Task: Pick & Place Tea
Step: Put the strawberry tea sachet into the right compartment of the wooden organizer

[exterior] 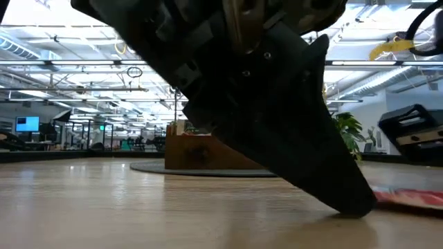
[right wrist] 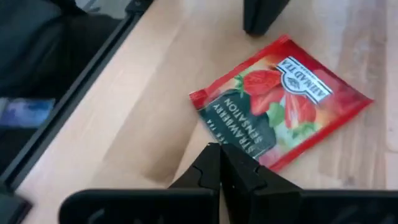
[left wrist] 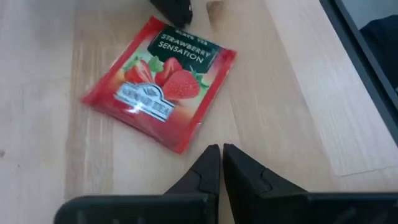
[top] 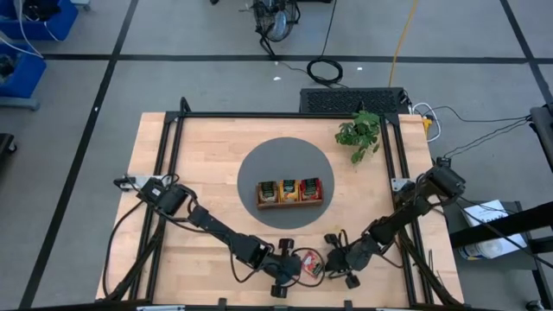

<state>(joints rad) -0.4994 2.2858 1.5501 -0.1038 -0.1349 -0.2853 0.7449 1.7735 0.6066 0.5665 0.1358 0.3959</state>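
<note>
One red tea sachet (top: 309, 262) (left wrist: 158, 93) (right wrist: 280, 99), printed with strawberries and a dark green label, lies flat on the wooden table near its front edge. My left gripper (top: 295, 264) (left wrist: 221, 149) is shut just to the sachet's left, with its tips down at the table in the low view (exterior: 354, 207). My right gripper (top: 327, 259) (right wrist: 219, 148) is shut at the sachet's right, at the green-label edge. More tea sachets stand in the brown wooden tray (top: 289, 192). My left gripper comes slanting down from the table's left. Its shut fingertips (exterior: 356, 209) rest on the table top right beside the sachet's left end (exterior: 387, 196). Whether they touch the sachet I cannot tell. My right gripper slants down from the table's right, its shut fingertips (right wrist: 211, 155) at the sachet's green-label edge (right wrist: 214, 127). Whether they touch it I cannot tell.
The tray sits on a round grey mat (top: 251, 168) in the table's middle. A small green plant (top: 359, 134) stands at the back right. Black frame rails (top: 168, 173) run along the table's left, right and far sides. Bare wood lies left of the sachet.
</note>
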